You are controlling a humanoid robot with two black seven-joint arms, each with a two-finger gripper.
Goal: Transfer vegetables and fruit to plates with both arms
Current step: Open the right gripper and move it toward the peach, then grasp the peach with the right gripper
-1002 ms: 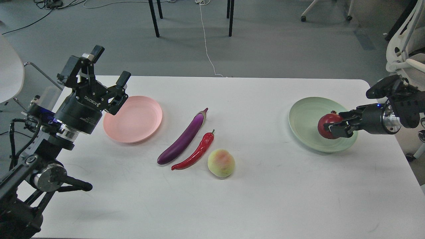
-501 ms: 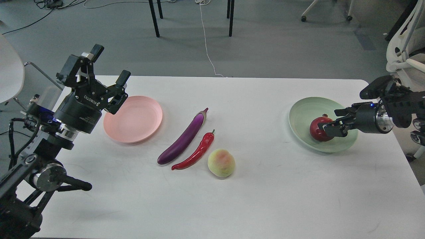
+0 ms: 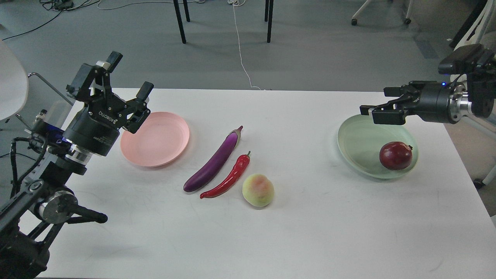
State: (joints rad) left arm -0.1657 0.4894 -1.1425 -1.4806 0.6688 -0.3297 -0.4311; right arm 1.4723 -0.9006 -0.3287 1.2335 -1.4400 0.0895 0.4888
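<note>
The dark red pomegranate (image 3: pixel 395 155) lies in the pale green plate (image 3: pixel 358 143) at the right. My right gripper (image 3: pixel 374 109) is open and empty, raised above the plate's far rim. The purple eggplant (image 3: pixel 215 160), the red chili pepper (image 3: pixel 228 178) and the yellow-green peach (image 3: pixel 258 190) lie together at the table's middle. The pale pink plate (image 3: pixel 157 138) is empty at the left. My left gripper (image 3: pixel 130 73) is open and empty, held above the table's left far corner, beside the pink plate.
The white table (image 3: pixel 294 232) ends close behind both plates. Chair legs (image 3: pixel 179 21) and a white cable (image 3: pixel 241 50) are on the grey floor beyond. A white chair (image 3: pixel 471 58) stands at the far right.
My right gripper let go of the pomegranate into the green plate, then rose and drew back toward the plate's far rim. The pomegranate settled to the plate's right side. The left arm stayed still.
</note>
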